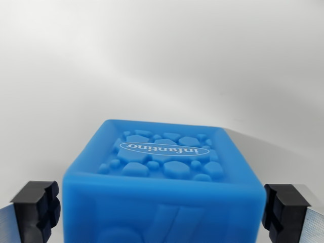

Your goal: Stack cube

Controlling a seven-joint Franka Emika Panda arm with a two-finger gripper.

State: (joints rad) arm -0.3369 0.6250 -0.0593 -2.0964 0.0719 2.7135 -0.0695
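at the wrist view's left edge we see one black finger pad [36, 208] on its metal backing, low in the frame. its inner face sits just beside the left side of the blue cube [163, 197], and we cannot make out a clear gap between them, nor firm contact.

moving to the middle, the blue cube fills the lower centre of the picture. its upper face is recessed inside a raised rim and covered with pebble-like bumps, with a white oval label [164, 149] reading "infantino" upside down to us. the face turned toward the camera carries embossed relief shapes, cut off by the bottom edge. the cube lies on a plain white surface [152, 61] that fades into a pale backdrop, with a soft shadow to the cube's right.

at the wrist view's right edge we see the other black pad [283, 208], close against the cube's right side. the gripper [161, 210] brackets the cube from both sides, but we cannot tell whether it is clamped on the cube or merely straddling it.
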